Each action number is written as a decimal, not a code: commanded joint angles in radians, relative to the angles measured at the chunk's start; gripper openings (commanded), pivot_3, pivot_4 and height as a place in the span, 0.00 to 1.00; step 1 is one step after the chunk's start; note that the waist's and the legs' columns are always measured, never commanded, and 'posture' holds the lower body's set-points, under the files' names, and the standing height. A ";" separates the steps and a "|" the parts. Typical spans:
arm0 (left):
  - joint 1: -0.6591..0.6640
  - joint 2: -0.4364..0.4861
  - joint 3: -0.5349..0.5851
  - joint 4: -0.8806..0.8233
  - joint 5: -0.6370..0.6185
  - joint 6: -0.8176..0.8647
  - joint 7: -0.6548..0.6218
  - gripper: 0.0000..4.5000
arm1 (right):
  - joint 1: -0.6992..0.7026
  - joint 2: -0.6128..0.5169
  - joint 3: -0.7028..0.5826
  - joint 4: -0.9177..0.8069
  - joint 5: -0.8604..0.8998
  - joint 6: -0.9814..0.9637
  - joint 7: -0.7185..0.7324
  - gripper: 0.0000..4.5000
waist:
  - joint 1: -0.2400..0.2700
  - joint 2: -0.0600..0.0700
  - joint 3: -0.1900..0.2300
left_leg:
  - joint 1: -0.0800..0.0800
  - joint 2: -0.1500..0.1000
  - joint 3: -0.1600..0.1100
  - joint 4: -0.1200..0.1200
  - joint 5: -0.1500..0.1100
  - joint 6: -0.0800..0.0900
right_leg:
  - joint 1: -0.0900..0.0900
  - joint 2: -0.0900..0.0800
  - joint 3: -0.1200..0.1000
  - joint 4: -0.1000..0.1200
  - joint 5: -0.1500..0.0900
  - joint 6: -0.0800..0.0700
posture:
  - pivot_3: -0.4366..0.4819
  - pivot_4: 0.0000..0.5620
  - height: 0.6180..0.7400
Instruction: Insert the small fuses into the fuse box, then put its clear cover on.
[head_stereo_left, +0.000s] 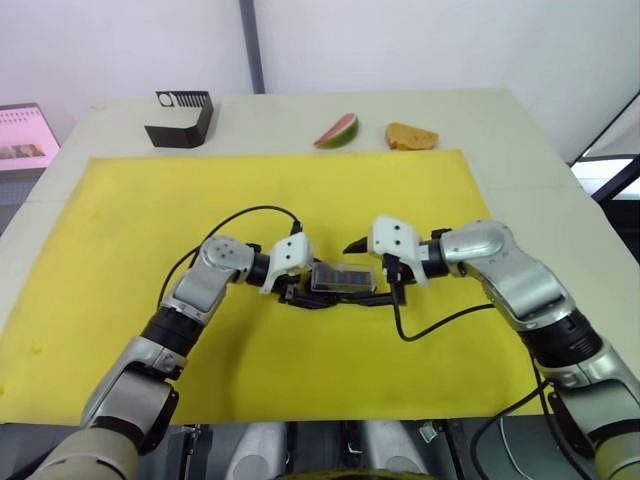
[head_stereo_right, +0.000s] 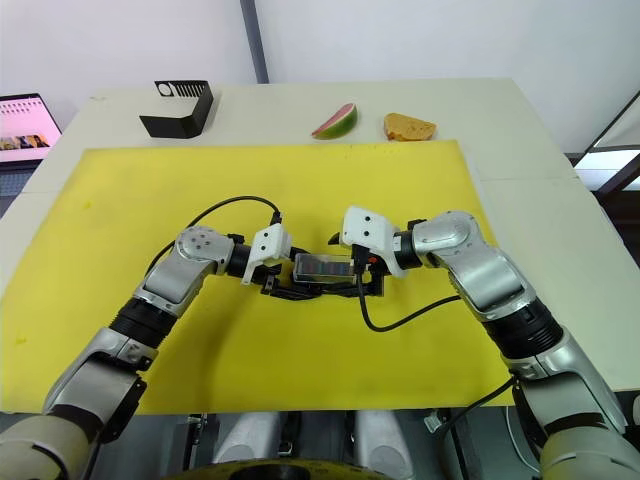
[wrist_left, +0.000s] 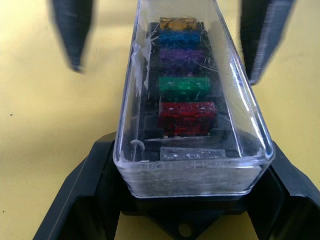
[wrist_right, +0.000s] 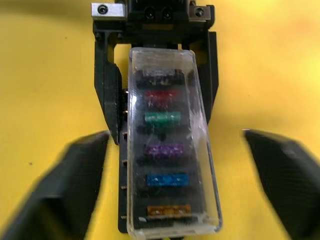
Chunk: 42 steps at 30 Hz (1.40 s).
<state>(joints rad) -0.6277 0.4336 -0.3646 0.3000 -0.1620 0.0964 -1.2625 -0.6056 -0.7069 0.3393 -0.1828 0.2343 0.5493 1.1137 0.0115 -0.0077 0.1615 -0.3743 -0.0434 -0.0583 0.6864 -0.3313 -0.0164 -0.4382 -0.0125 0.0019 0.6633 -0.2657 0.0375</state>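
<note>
The clear cover (wrist_left: 192, 100) sits over the fuse box (wrist_right: 122, 165) mid-mat, fuses (wrist_right: 162, 118) seated inside. Your left gripper (wrist_left: 170, 45) holds the fuse box and your right gripper (wrist_right: 175, 175) is spread; press the cover squarely down.

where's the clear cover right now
The clear cover sits on the fuse box over the fuses, mid yellow mat, between the left gripper and right gripper, the left holding the fuse box and the right open.
</note>
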 joint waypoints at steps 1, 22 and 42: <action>0.009 0.017 0.019 -0.014 0.012 -0.014 -0.001 0.58 | -0.028 -0.002 -0.039 -0.041 -0.001 0.001 -0.014 0.99 | 0.000 0.000 0.000 | 0.000 0.000 0.000 0.000 0.000 0.000 | 0.000 0.000 0.000 0.000 0.000 0.000 | 0.48 0.27 1.00; 0.026 0.005 0.025 -0.012 0.009 -0.007 0.024 0.58 | 0.070 0.081 -0.164 -0.074 0.188 0.078 -0.055 0.13 | -0.001 0.000 0.000 | 0.000 0.000 0.000 0.000 0.000 0.000 | 0.000 0.000 0.000 0.001 0.000 0.000 | 0.48 0.27 1.00; 0.015 -0.002 0.029 -0.009 0.018 0.006 0.035 0.58 | 0.167 0.023 0.052 -0.016 -0.024 0.095 -0.123 0.01 | -0.002 -0.001 -0.005 | 0.007 0.000 0.000 0.000 0.000 0.001 | 0.007 0.000 0.000 0.000 0.000 0.000 | 0.48 0.27 1.00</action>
<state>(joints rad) -0.6048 0.4262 -0.3555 0.3014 -0.1498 0.1007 -1.2357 -0.4829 -0.6578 0.3114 -0.2717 0.2936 0.5853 1.0061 0.0091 -0.0088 0.1561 -0.3663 -0.0434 -0.0582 0.6866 -0.3317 -0.0156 -0.4304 -0.0123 0.0020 0.6634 -0.2657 0.0375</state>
